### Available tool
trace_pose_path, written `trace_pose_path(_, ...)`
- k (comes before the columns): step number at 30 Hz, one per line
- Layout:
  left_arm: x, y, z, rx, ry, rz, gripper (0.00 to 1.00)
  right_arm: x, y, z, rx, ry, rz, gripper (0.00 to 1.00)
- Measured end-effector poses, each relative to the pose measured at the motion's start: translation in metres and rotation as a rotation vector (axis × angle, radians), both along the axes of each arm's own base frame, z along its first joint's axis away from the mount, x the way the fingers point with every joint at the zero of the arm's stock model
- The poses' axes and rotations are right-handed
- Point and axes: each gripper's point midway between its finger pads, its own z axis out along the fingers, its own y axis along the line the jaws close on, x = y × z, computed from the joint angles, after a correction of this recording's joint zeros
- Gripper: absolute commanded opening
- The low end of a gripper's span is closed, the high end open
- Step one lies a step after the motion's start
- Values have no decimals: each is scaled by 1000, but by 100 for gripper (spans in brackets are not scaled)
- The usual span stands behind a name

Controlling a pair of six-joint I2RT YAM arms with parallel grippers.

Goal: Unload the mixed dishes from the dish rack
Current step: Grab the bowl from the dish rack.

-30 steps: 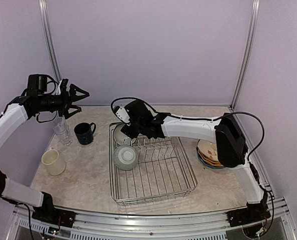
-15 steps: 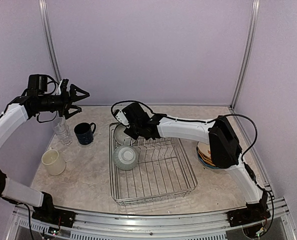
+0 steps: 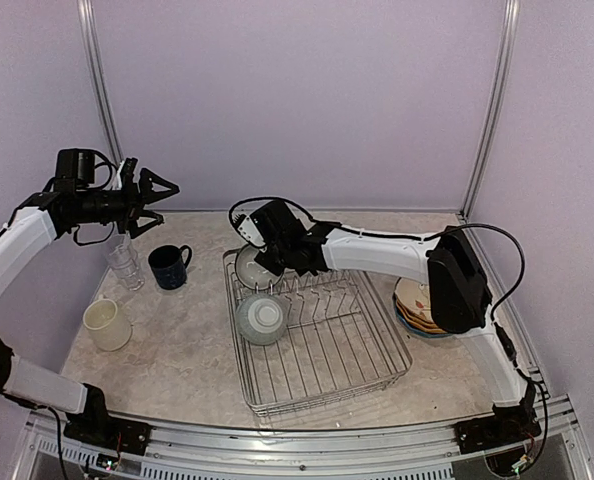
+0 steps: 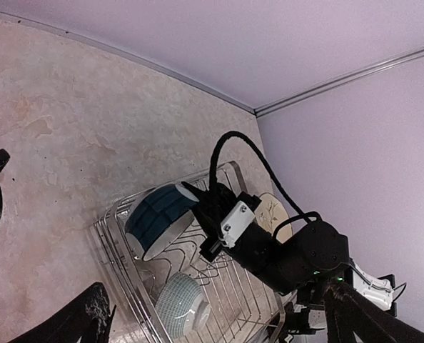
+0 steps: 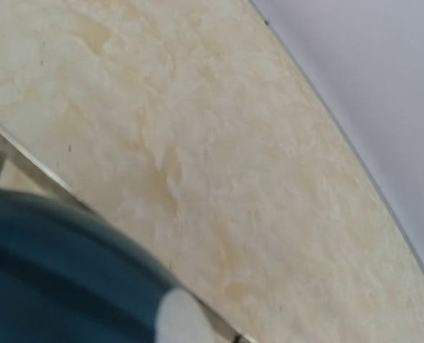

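Note:
The dish rack (image 3: 329,393) lies skewed in the middle of the table. A small teal bowl (image 3: 247,266) leans on edge in its far left corner, and a pale striped bowl (image 3: 262,318) sits upside down nearer me. My right gripper (image 3: 267,256) is shut on the teal bowl's rim (image 4: 170,227). Its own wrist view shows mostly the table top, with part of the bowl (image 5: 62,279) close up and a pale fingertip on it. My left gripper (image 3: 155,194) hangs open and empty high over the table's left side. Below it stand the navy mug (image 3: 167,267), the cream mug (image 3: 106,324) and the glass tumblers (image 3: 124,262).
A stack of plates (image 3: 415,306) with a cream floral one (image 4: 272,211) on top lies right of the rack, half under my right arm. Purple walls close in the back and both sides. The rack's near right corner (image 3: 407,365) reaches toward the plates.
My right gripper has shut on the teal bowl. The rack has swung, its near end sliding to the right, and the striped bowl moved with it. My left arm has stayed still.

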Motion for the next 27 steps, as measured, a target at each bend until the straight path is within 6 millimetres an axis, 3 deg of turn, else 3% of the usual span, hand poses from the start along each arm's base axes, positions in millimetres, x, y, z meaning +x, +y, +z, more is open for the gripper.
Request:
trace_pose_path(5,0,1,0,-2,1,0,99,-14,-21,4,-27,20,-9,0)
trace_pose_path(10,0,1,0,-3,1,2,99,-24,-43,20,-30,-2,-28,0)
trace_pose_path(21,3,0,-6,4,17,2,99,-16,-44,27,-5,-72,-55,0)
trace_pose_path(27,4,-1,-7,6,19,1,99,-7,-38,13,-29,-105,-61,0)
